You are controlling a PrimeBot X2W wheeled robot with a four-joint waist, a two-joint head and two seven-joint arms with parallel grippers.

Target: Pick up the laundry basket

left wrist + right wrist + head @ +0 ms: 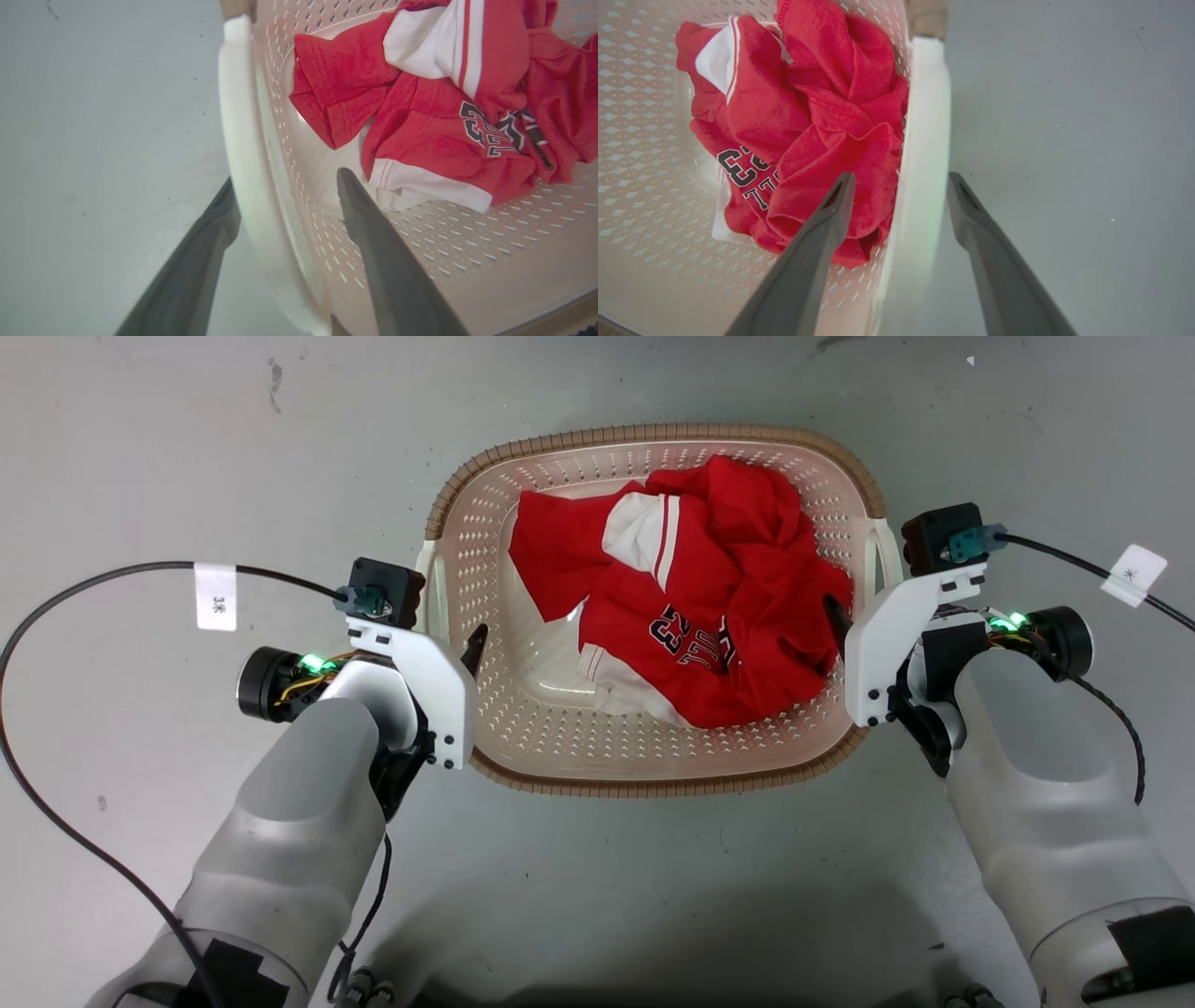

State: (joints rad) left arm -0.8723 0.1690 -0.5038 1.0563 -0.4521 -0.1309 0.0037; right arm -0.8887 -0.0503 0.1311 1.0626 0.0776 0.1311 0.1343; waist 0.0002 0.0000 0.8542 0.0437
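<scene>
Spread tools straddle the handles (pixel 233 116) of the cream perforated plastic laundry basket (pixel 653 433).
It stands on the floor (pixel 597 887), left tool (pixel 286 179) at its 9 o'clock, right tool (pixel 901 177) at 3. The right one may pinch the red jersey (pixel 709 616) too, and slip.

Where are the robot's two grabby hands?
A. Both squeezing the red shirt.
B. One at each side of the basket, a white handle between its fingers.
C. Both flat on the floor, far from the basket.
B: the left gripper straddles the left handle and the right gripper the right handle of the laundry basket, each with jaws open.
</scene>
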